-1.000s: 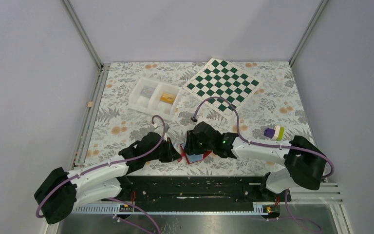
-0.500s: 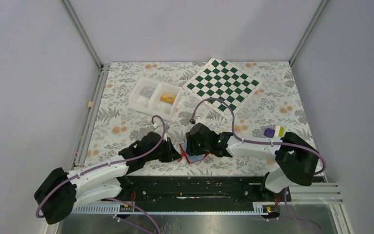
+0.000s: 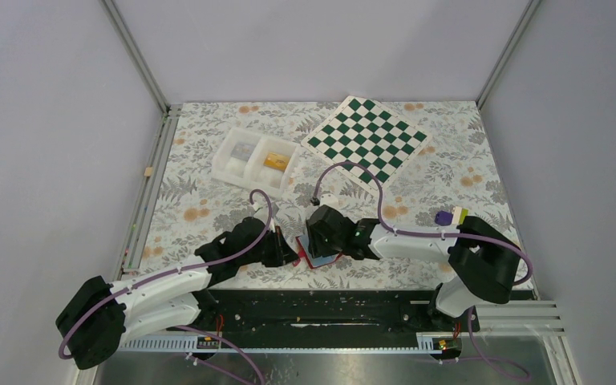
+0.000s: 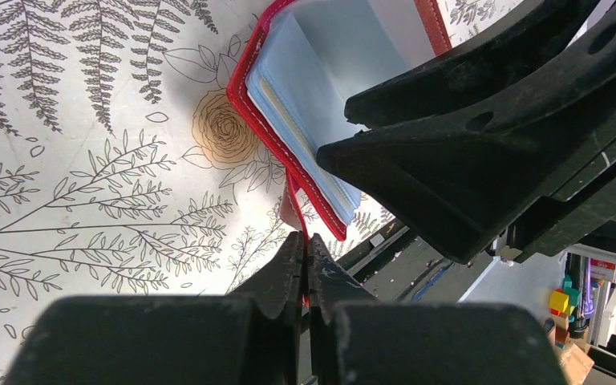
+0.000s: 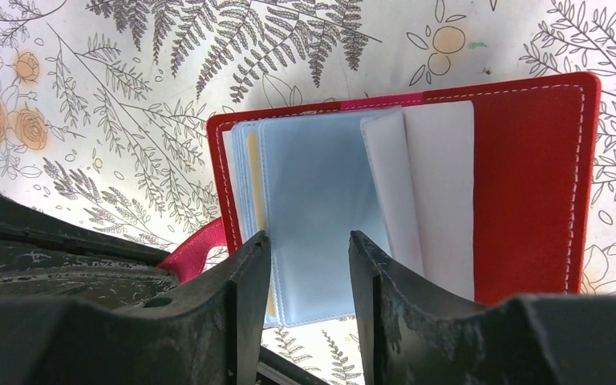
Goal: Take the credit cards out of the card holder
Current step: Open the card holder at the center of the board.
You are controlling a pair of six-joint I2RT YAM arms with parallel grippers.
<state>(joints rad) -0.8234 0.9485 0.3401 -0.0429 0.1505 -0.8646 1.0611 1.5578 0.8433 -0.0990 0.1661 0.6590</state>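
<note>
You are working over a fern-and-flower printed surface (image 3: 208, 200). A green-and-white chessboard (image 3: 366, 138) is lying at the far side, and a white two-part tray (image 3: 226, 172) is sitting just left of it. Something orange-yellow is lying in one tray compartment, likely a card already out. Both are sitting well apart from the work and blocking nothing.

Your left arm (image 3: 168, 281) and right arm (image 3: 417, 241) are meeting near the front edge over the red card holder (image 5: 529, 184). It is lying open and flat, its pale blue sleeves (image 5: 321, 200) fanning up on the side toward the left arm. A small purple and green block (image 3: 451, 216) is sitting just beside the right arm, out of the way.

The left jaws are pressing fully together on the holder's red tab (image 4: 295, 210), pinning the holder down. The right jaws are standing partly open and gripping nothing, with one finger on either side of a blue sleeve's near edge. Whether they are touching it you cannot tell.

The one card (image 5: 253, 184) showing is a thin yellow strip among the leftmost sleeves. Its long edge is running straight away from the right jaws, just left of their gap in the right wrist view. The right arm is the free and nearer one, and by my reading it is needing a slight shift toward that strip before closing. The loose sleeves are the only thing standing in the way.
</note>
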